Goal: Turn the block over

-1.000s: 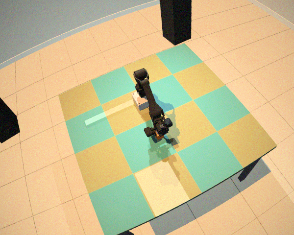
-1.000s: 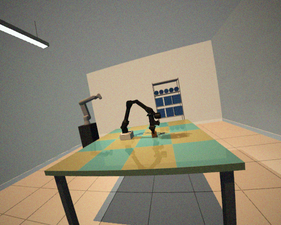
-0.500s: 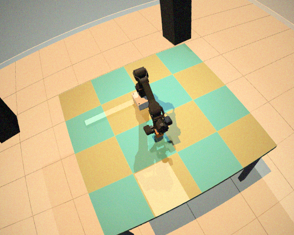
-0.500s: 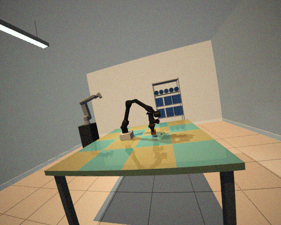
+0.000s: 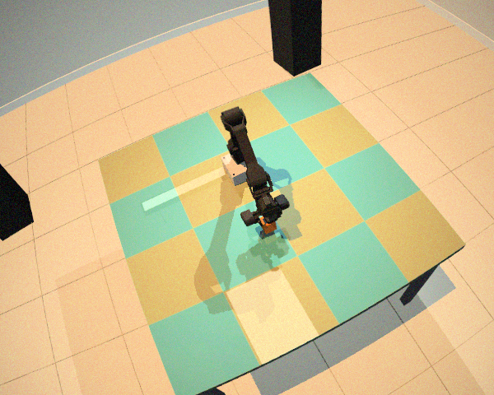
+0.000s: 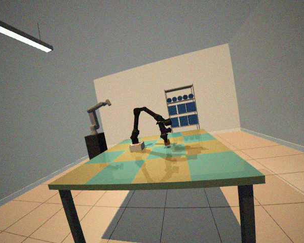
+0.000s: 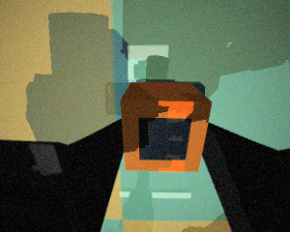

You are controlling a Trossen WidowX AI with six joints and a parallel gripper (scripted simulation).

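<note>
The orange block (image 5: 268,225) (image 6: 166,142) (image 7: 194,145) has a dark square mark on one face. In the wrist view this marked face is turned up toward the camera, with the block's far side face also showing, so the block looks slightly tilted. My gripper (image 5: 267,220) (image 6: 166,140) (image 7: 161,125) is shut on the block, one black finger on each side. The block appears held a little above the table (image 5: 332,281) (image 6: 215,167), with a dark reflection or shadow below it. Its underside is hidden.
The arm's pale base box (image 5: 235,169) (image 6: 137,146) stands on the table behind the gripper. The table's front edge (image 6: 157,186) lies beyond a bright patch (image 5: 277,322) in the top view. Another arm (image 6: 93,117) and a shelf (image 6: 182,107) stand off the table in the background.
</note>
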